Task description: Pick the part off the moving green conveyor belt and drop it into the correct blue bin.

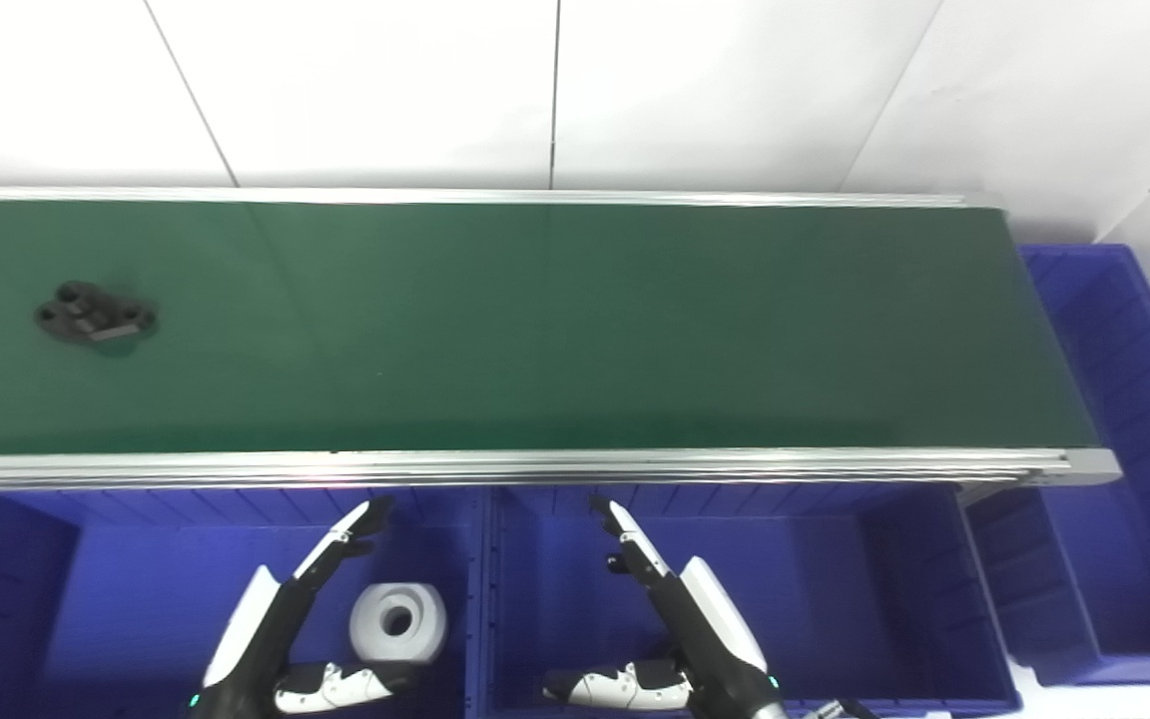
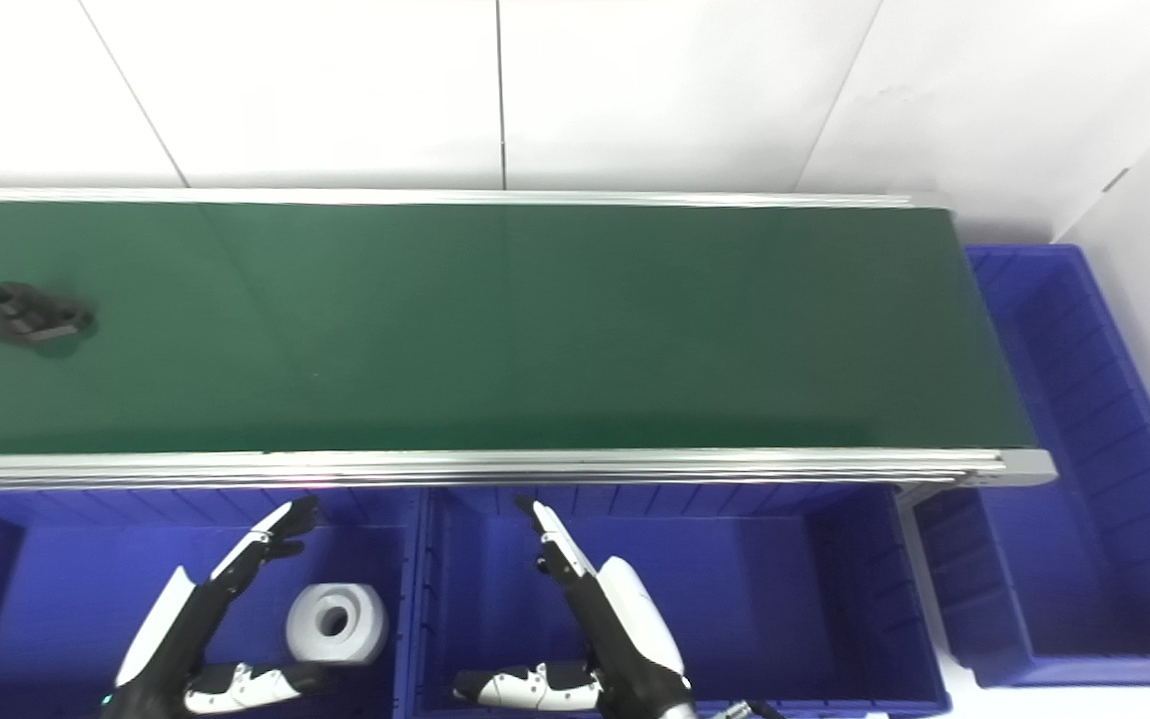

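Black flanged plastic part (image 1: 94, 314): lying at the far left of the green conveyor belt (image 1: 555, 320), untouched. Left hand (image 1: 281, 639) and right hand (image 1: 680, 624): fingers spread, empty, hovering over blue bins holding a white ring-shaped part (image 1: 398, 623).

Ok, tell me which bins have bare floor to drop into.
The middle bin beside the right robot hand is bare. The left bin is crowded near the divider by the white part and left robot hand.
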Available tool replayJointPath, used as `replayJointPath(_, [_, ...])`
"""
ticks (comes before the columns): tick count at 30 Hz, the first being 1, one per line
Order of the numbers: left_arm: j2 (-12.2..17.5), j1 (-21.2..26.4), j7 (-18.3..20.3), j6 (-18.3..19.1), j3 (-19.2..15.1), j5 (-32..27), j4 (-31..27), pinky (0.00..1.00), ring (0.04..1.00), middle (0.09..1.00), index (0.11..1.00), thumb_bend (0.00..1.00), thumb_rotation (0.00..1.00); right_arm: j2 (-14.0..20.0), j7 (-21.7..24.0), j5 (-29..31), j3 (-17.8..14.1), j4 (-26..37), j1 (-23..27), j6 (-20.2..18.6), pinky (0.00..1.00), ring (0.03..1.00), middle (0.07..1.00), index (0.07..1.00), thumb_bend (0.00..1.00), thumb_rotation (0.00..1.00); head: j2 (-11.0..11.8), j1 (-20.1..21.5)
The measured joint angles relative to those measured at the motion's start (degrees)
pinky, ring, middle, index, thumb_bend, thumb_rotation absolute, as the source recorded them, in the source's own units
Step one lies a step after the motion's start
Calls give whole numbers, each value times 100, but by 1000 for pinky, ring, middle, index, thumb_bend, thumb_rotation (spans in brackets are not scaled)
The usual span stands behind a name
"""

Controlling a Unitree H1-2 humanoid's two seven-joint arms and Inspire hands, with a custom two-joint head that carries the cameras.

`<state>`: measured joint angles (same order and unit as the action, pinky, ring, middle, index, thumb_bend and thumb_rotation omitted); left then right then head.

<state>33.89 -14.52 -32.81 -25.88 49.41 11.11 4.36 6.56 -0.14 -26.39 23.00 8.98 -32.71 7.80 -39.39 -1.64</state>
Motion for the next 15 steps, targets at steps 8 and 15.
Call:
replayJointPath(8, [-123, 230, -299, 0, 360, 104, 458, 737, 814, 855, 847, 796, 580, 127, -157, 93, -109, -542, 129, 354, 781, 951, 1000, 1000, 860, 407, 599, -644])
replayJointPath(15, [-138, 455, -730, 0, 706, 222, 717, 727, 810, 849, 832, 790, 576, 143, -192, 153, -151, -829, 255, 581, 767, 942, 1000, 1000, 862, 358, 907, -697])
